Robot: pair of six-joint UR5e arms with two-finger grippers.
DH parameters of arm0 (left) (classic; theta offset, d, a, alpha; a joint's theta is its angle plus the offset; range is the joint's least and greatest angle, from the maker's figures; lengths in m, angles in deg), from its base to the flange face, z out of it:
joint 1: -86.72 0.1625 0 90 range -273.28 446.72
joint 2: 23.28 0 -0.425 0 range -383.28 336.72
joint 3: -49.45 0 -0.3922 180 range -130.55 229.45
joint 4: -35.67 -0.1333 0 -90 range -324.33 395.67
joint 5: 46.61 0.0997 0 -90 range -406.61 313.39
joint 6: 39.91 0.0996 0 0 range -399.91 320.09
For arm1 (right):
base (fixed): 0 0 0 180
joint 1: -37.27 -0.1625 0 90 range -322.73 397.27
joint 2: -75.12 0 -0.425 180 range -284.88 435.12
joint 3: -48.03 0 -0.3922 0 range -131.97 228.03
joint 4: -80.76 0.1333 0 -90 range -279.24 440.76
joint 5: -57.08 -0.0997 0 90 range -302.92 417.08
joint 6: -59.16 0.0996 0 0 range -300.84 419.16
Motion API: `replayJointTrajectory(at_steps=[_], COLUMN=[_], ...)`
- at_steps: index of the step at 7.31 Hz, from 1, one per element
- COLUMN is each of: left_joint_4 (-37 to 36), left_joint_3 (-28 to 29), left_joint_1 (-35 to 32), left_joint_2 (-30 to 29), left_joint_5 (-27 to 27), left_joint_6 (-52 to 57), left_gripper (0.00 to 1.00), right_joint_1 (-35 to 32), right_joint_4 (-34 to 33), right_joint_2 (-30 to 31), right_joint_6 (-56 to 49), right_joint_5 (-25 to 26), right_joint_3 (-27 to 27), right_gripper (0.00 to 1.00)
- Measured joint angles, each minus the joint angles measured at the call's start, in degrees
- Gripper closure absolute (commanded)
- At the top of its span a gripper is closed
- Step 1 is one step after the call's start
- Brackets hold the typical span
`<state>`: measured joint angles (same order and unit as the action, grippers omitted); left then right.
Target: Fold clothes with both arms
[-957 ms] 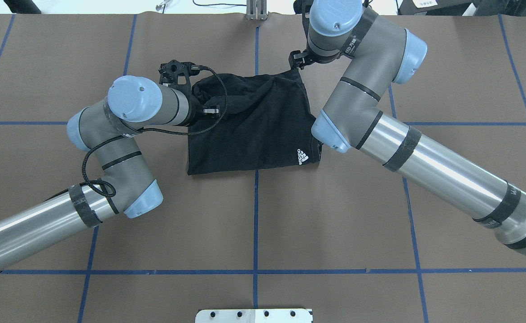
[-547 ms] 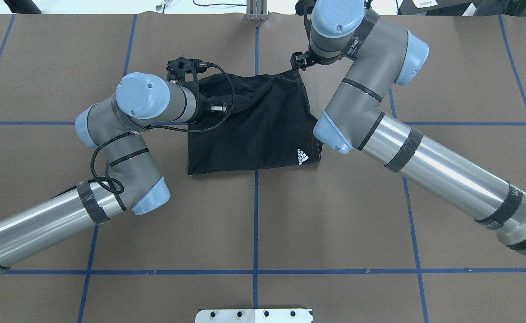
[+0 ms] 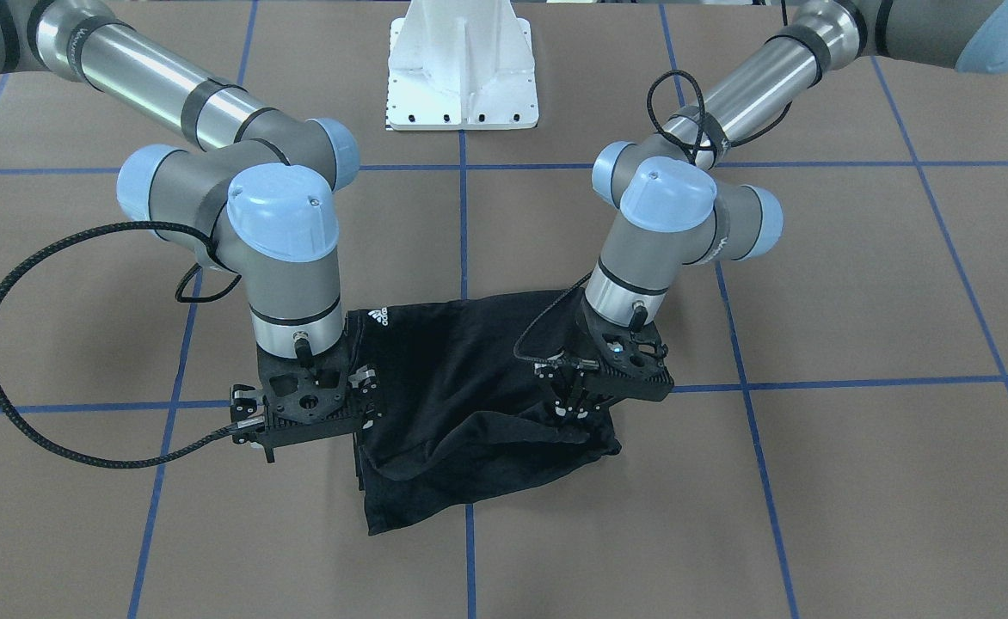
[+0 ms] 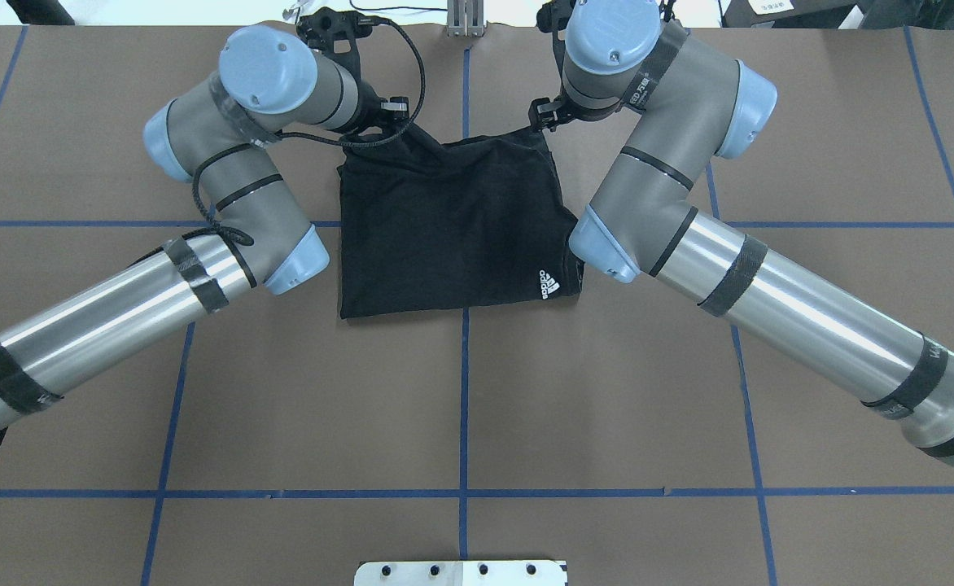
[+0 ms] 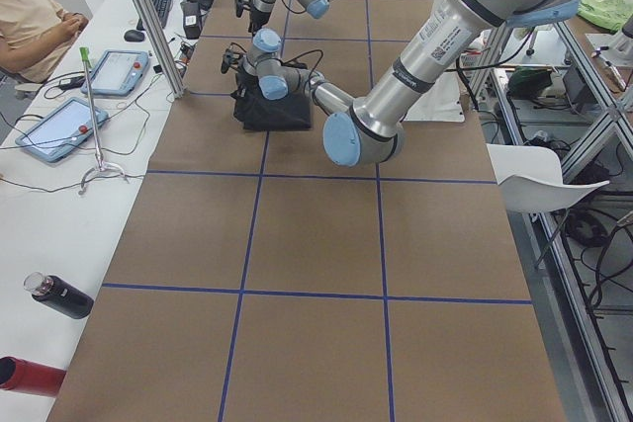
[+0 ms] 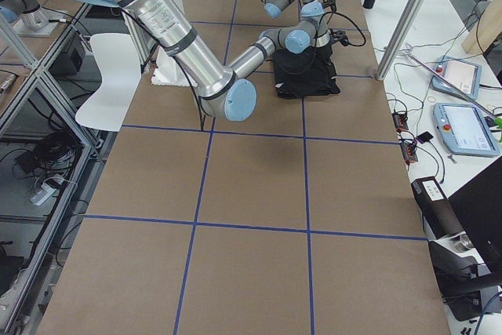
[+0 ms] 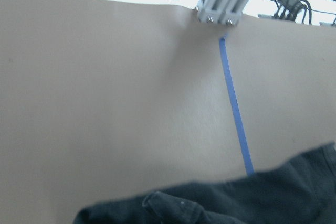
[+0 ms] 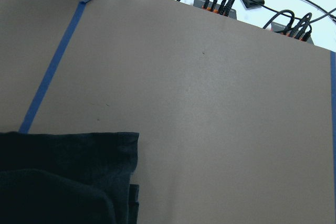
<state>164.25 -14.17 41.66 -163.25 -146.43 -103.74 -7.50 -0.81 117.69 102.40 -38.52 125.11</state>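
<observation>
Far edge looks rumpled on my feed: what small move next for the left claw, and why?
Probably ease the left claw away from the base a little: it pinches the T-shirt at its far edge, where cloth sags bunched.

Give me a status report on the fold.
Left gripper shut on shirt edge, lifted. Right gripper at other corner, grip unclear. Nothing blocking.

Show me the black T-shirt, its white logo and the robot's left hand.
T-shirt (image 4: 452,228), overhead view, middle of the fabric.
white logo (image 4: 550,285), overhead view, on the stripes.
left hand (image 3: 566,409), front-facing view, between its fingertips.
</observation>
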Motion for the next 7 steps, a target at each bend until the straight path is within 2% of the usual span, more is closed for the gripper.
replayJointTrajectory(at_steps=[1, 2, 4, 5, 6, 7], left_joint_4=[0.1, 0.1, -0.1, -0.9, -3.8, -8.9], left_joint_3=[3.9, 6.4, 7.6, 6.4, 1.7, -7.0], left_joint_1=[-1.3, -2.0, -2.7, -3.4, -4.3, -5.1], left_joint_2=[-2.0, -3.3, -4.3, -3.9, -1.5, 3.4], left_joint_5=[0.1, 0.3, 0.1, -1.1, -3.9, -6.2], left_joint_6=[0.5, 0.4, 1.3, 3.3, 6.8, 11.7], left_gripper=[0.20, 0.00, 0.00, 0.00, 0.00, 0.00], right_joint_1=[0.1, 0.3, 0.3, -0.1, -1.6, -3.8], right_joint_4=[0.0, 0.1, 0.0, -0.1, -0.2, -0.3], right_joint_2=[0.1, 0.2, 0.3, 0.3, 0.6, 2.1], right_joint_6=[0.0, 0.1, 0.0, 0.0, -0.1, -0.1], right_joint_5=[0.1, 0.2, 0.0, -0.9, -4.0, -8.0], right_joint_3=[0.0, 0.1, 0.1, 0.1, 0.1, 1.0], right_gripper=[0.00, 0.00, 0.00, 0.00, 0.00, 0.00])
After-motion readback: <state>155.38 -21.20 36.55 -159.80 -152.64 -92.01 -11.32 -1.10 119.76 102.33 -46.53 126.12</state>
